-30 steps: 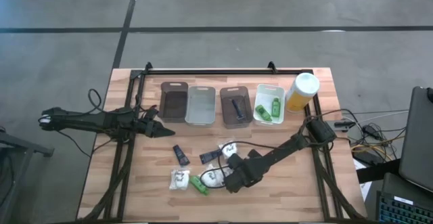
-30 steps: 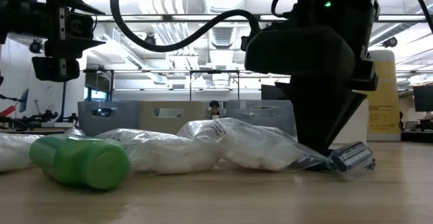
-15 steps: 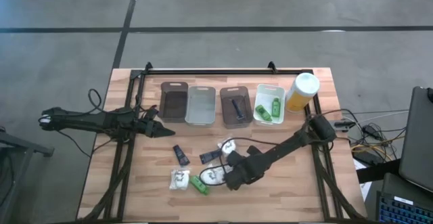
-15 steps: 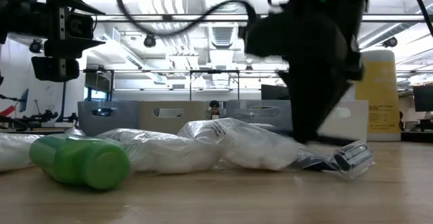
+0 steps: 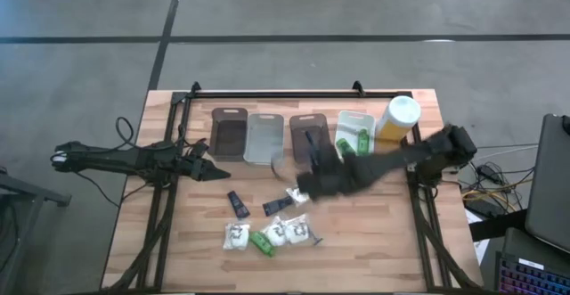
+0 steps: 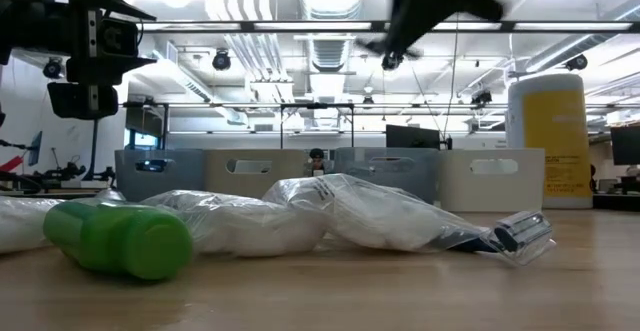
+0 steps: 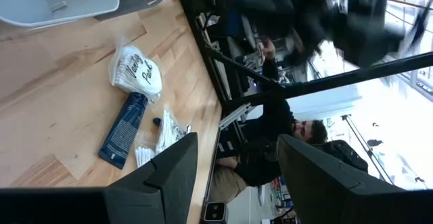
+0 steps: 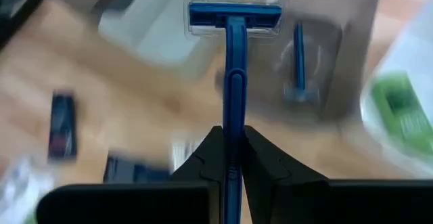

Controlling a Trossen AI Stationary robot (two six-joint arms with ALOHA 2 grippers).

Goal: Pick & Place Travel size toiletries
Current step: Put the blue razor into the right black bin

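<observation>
Above trays, R pincer [image 8: 230, 158] grips blue razor [image 8: 233, 61].

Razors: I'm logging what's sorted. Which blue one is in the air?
The razor gripped by its handle in the shut right pincer; the other blue razor lies inside the dark tray.

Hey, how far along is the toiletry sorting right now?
Done: two green bottles sit in the white tray, and one razor lies in the dark tray. In hand: the right gripper is shut on a blue razor, near that dark tray. Left: two tubes, packets and a green bottle on the table. The left gripper waits open.
</observation>
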